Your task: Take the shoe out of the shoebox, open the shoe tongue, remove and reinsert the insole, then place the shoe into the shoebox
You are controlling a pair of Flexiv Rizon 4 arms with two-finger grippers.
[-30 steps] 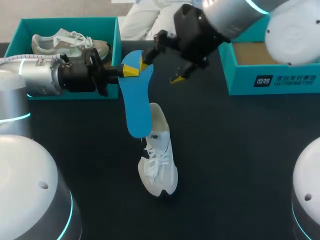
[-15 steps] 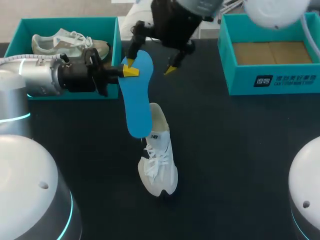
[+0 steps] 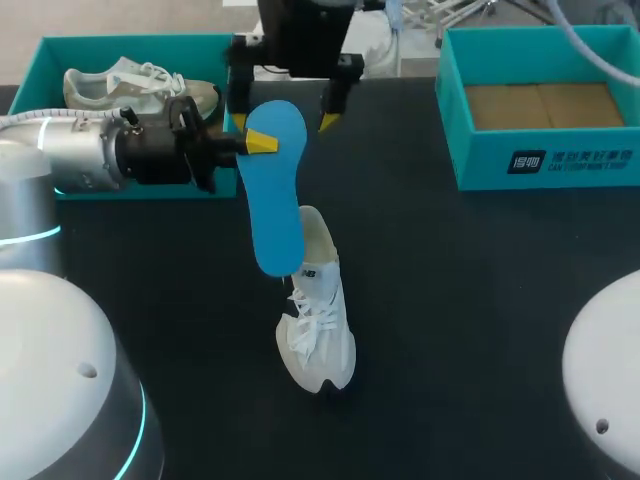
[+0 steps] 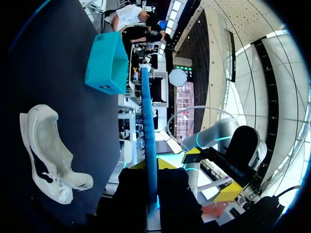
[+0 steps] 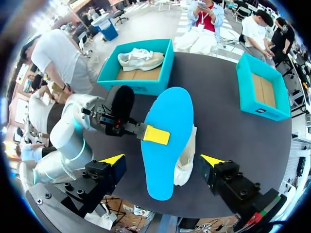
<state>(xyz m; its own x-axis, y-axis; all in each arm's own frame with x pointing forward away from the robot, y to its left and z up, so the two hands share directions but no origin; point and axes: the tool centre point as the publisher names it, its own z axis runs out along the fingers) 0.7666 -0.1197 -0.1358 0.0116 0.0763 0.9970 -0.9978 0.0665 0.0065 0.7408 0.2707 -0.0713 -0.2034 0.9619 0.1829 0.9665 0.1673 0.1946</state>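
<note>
The left gripper [image 3: 262, 142] is pinching the blue insole [image 3: 272, 195] by one end, jaws nearly closed on its thin edge, and is holding it in the air so that it is roughly level, high above the white shoe [image 3: 318, 320]. The shoe is lying loose on the table [image 3: 450, 300] between the left box [image 3: 140, 42], which is holding a second shoe [image 3: 140, 85], and the right box [image 3: 480, 165]. The insole's far end is not touching the shoe's opening. The right gripper [image 3: 284, 121] is hovering above with its fingers spread wide and holding nothing, and they are straddling the very end that the left is gripping. The main risk is lying in that crowding: if the right is closing there, its fingers may be striking the left's tips rather than taking the insole. A release by the left before the right is gripping firmly would probably be sending the insole dropping onto the table. Being thin and held by one end only, the insole is likely flexing or swinging, so its far tip may be missing the opening. Nothing is steadying the shoe, so any push into it risks sliding or tipping it.
</note>
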